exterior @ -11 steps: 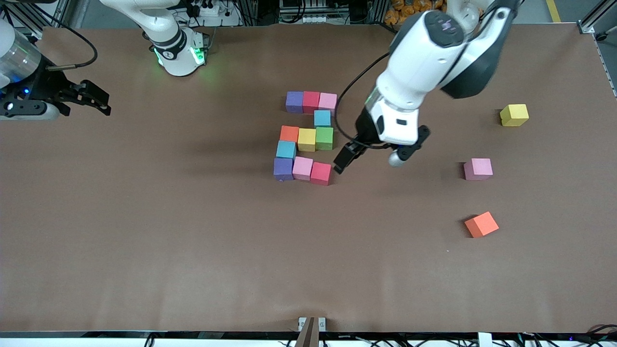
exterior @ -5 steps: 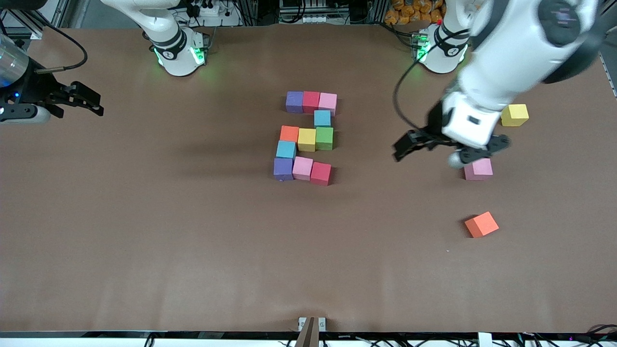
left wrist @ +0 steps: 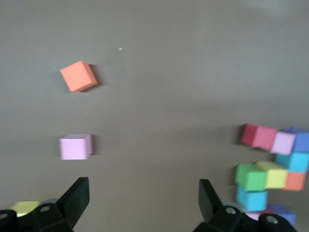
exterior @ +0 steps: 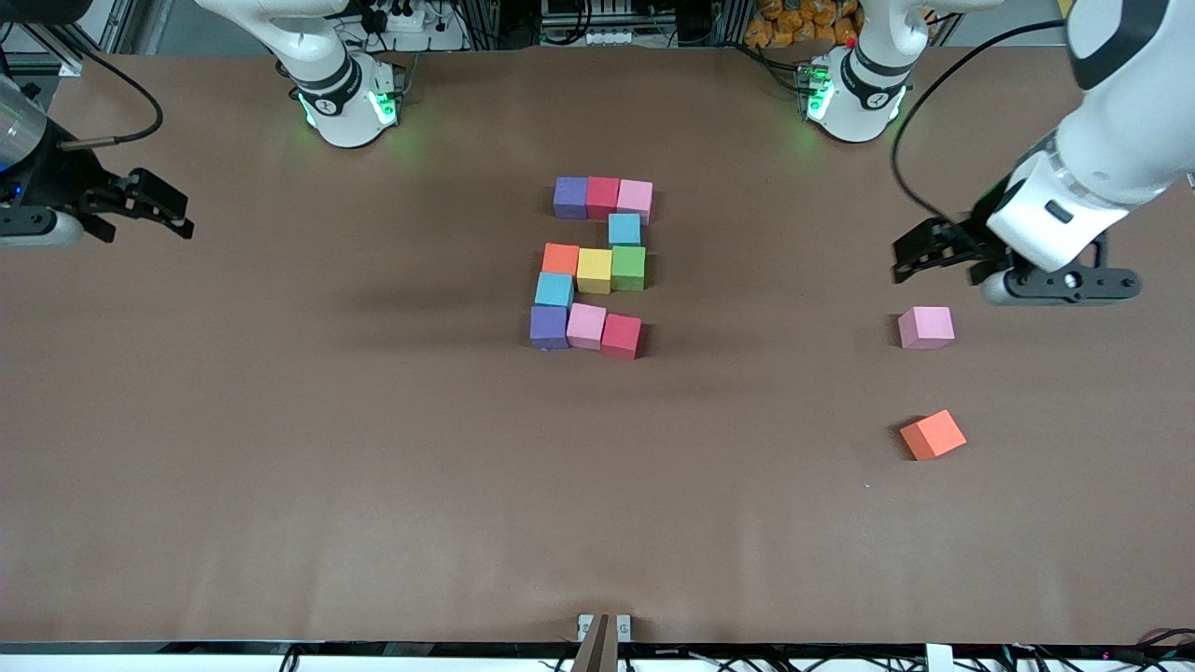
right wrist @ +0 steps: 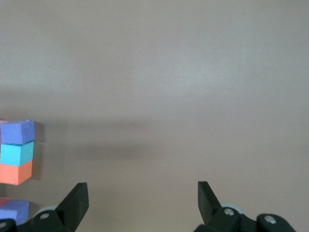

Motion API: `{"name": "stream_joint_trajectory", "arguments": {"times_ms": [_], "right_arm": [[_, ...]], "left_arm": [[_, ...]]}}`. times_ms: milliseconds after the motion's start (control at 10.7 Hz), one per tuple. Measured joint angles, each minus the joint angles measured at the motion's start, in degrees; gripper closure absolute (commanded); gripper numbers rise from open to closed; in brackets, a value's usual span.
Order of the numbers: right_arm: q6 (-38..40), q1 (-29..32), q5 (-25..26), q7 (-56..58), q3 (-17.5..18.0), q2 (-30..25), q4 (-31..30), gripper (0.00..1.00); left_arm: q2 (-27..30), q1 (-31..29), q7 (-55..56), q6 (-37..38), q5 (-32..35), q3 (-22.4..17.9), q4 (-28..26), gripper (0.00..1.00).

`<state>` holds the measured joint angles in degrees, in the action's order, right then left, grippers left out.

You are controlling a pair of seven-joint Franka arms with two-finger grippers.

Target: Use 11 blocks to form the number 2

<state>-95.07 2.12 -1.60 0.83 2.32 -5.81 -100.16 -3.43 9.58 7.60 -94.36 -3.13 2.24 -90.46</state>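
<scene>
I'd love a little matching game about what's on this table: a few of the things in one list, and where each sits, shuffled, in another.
Things:
1. green block
2. loose orange block
3. loose pink block
4. left gripper

Places:
A. lying alone, the block nearest the front camera
B. in the air, fingers open, toward the left arm's end of the table
C. in the middle row of the number 2, beside a yellow block
D. lying alone, farther from the front camera than the loose orange block

Pairs: 1-C, 2-A, 3-D, 4-B
</scene>
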Motion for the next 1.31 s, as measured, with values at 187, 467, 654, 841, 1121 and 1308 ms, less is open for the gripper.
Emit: {"name": "stream_joint_trajectory", "arguments": {"times_ms": [187, 467, 654, 841, 1121, 1308], "right_arm": [[0.8, 0.2, 0.0, 0.0, -1.2, 4.3, 4.1, 0.00], [4.3, 0.3, 0.0, 0.1, -2.2, 5.8, 6.1, 0.00], [4.8, 0.3, 0.0, 0.1, -2.1, 5.8, 6.6, 0.00], [4.8, 0.3, 0.0, 0.1, -1.9, 5.8, 6.7, 0.00], [4.7, 0.3, 0.0, 0.1, -1.9, 5.8, 6.9, 0.00], [4.7, 0.3, 0.0, 0.1, -1.9, 5.8, 6.9, 0.00]], "left_arm": [[0.4, -0.2, -6.1, 2.8, 4.2, -0.3, 0.0, 0.00], [1.7, -2.5, -10.5, 5.4, 5.0, -0.8, 0.0, 0.00], [2.9, -3.8, -12.8, 6.0, 5.0, -1.4, 0.0, 0.00], [3.9, -4.6, -13.6, 6.3, 5.1, -3.3, 0.0, 0.00], [3.6, -7.9, -13.7, 5.6, 5.1, -1.9, 0.1, 0.00], [3.1, -8.1, -12.5, 4.8, 5.1, -1.0, 2.0, 0.00]]}}
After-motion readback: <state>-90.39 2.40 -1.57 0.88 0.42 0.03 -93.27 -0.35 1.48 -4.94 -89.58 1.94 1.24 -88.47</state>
